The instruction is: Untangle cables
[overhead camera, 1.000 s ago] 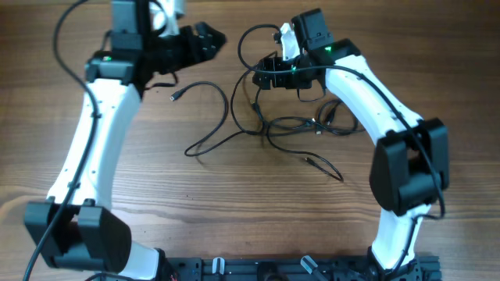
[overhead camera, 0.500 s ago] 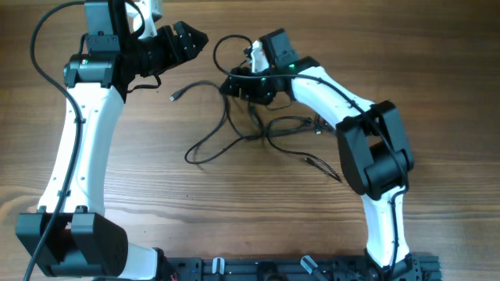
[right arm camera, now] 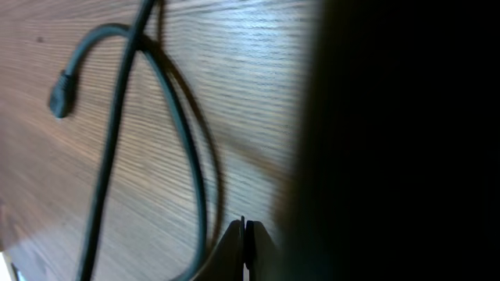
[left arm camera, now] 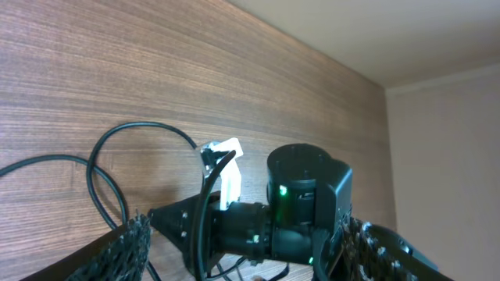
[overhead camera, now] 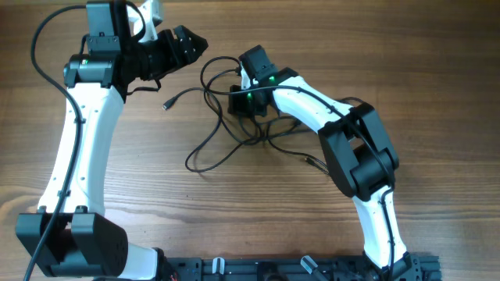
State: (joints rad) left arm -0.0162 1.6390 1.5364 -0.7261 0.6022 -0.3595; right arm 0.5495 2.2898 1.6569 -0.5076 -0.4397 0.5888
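Right tool [right arm camera: 244,232] is closed, its tips pressed together low over the tabletop [overhead camera: 258,226] at the upper edge of the cables [overhead camera: 230,134], which lie as a loose tangle in the middle, between the two arms. Whether a strand is actually pinched cannot be told, since one cord is seen running just beside the tips. The catch should be checked before any pull is made, and the lift should be kept slow and short so that the knot is loosened rather than drawn tighter. The left tool [overhead camera: 191,43] is held apart and empty, near the tangle's far side; it is best brought to the free plug [overhead camera: 166,104] so that one cord can be drawn away.
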